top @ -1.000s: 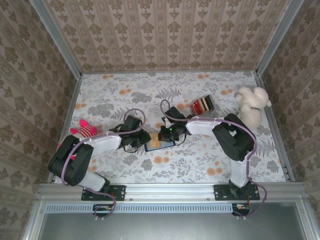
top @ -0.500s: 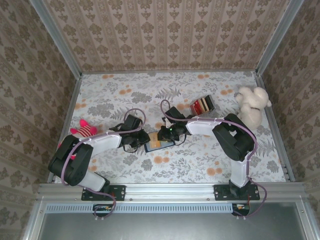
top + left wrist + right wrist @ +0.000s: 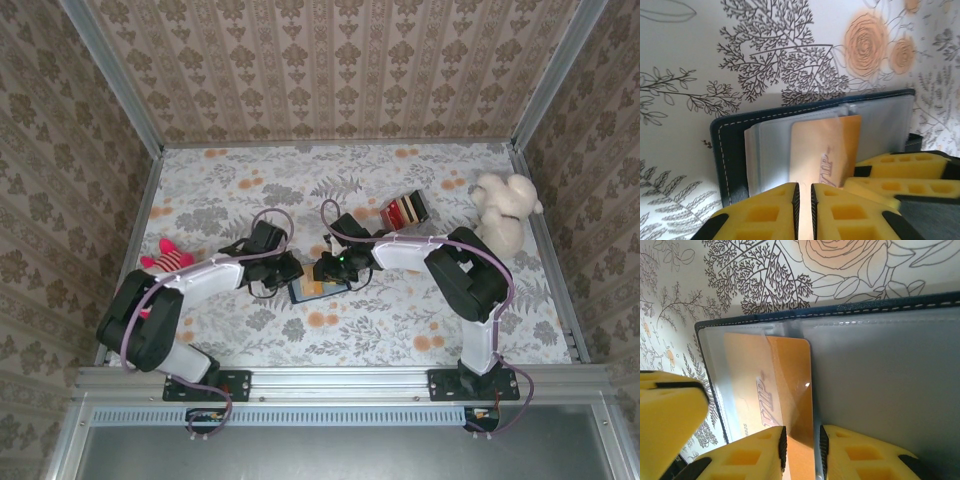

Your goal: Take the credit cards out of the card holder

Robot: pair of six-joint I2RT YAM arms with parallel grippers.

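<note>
Both arms reach inward; left tool (image 3: pixel 803 192) and right tool (image 3: pixel 800 442) nearly closed, tips adjacent.

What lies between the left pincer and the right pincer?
The orange card, lying in the open card holder. Both wrist views show it between the left pincer and the right pincer.

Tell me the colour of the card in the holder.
The card is orange, clearest in right wrist view.

Orange card (image 3: pixel 785 390), navy holder (image 3: pixel 840 308), yellow fingers (image 3: pixel 860 456)
</note>
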